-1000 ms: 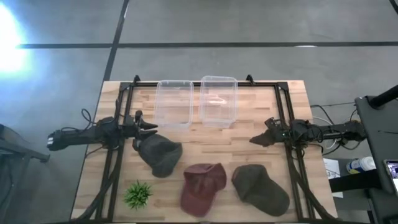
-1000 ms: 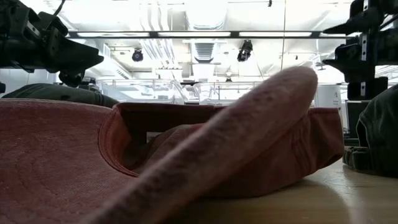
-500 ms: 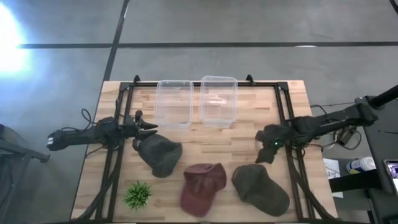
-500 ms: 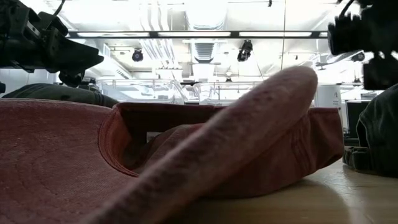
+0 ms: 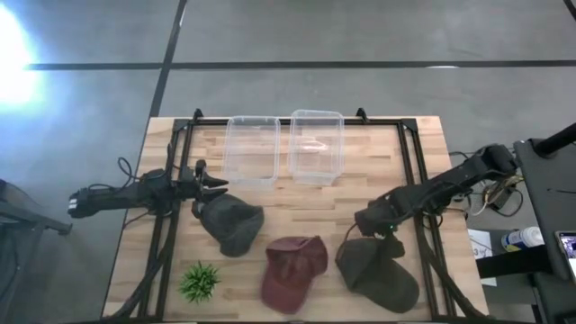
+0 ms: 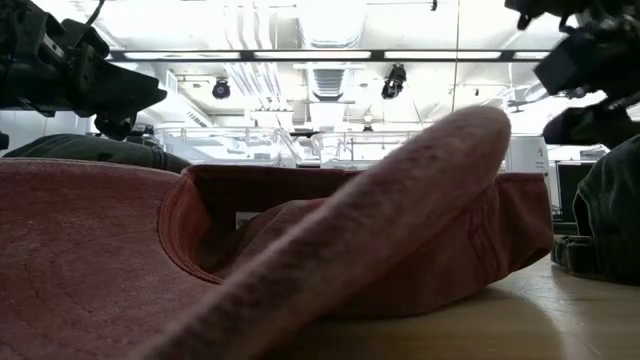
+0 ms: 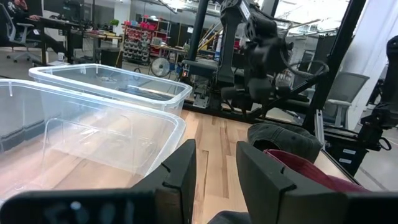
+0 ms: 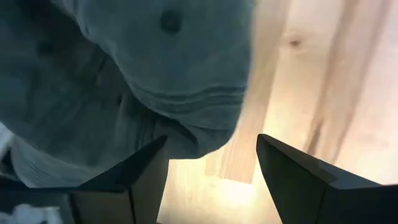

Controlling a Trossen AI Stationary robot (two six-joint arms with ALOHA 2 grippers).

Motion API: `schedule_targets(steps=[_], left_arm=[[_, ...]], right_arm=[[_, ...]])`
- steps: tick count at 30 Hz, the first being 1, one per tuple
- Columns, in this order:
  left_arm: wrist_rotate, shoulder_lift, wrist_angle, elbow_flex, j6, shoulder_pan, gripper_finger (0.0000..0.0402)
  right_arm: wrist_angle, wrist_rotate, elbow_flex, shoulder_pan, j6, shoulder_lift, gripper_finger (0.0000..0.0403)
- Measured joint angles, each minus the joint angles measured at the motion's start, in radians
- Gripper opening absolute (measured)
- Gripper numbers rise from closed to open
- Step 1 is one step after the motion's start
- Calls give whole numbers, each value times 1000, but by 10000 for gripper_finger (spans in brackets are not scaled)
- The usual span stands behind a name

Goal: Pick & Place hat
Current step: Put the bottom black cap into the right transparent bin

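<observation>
Three caps lie on the wooden table: a dark one [image 5: 230, 221], a red one [image 5: 293, 270] in the middle near the near edge, and an olive-grey one [image 5: 378, 272] to its right. My right gripper [image 5: 367, 223] points down, open, just above the far left edge of the olive-grey cap [image 8: 155, 62]. Its fingers stand on either side of that edge, and I see no touch. My left gripper [image 5: 212, 187] waits level above the far edge of the dark cap, its fingers [image 7: 181, 174] a narrow gap apart.
Two clear plastic bins [image 5: 252, 149] [image 5: 317, 144] stand side by side at the far edge. A small green plant [image 5: 200, 281] sits at the near left corner. Bare wood [image 5: 306, 209] lies between the bins and the caps. A black frame runs along both sides.
My right arm has swung toward the near edge and has tipped from level to pointing down over the olive-grey cap. The caps have not moved.
</observation>
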Motion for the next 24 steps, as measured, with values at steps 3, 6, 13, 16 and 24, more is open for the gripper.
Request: schedule_targets(steps=[3,6,13,16,24], left_arm=[[0,0,0,0,0,0,108],[0,0,0,0,0,0,108],[0,0,0,0,0,0,108],[0,0,0,0,0,0,108],[0,0,0,0,0,0,108]], right_arm=[[20,0,-5,36,-18,22,237],[99,10,-8,54,3,32,237],[238,97,-16,63,54,88,237],[281,98,-16,63,34,110,236],[365,11,-17,47,42,220,147]])
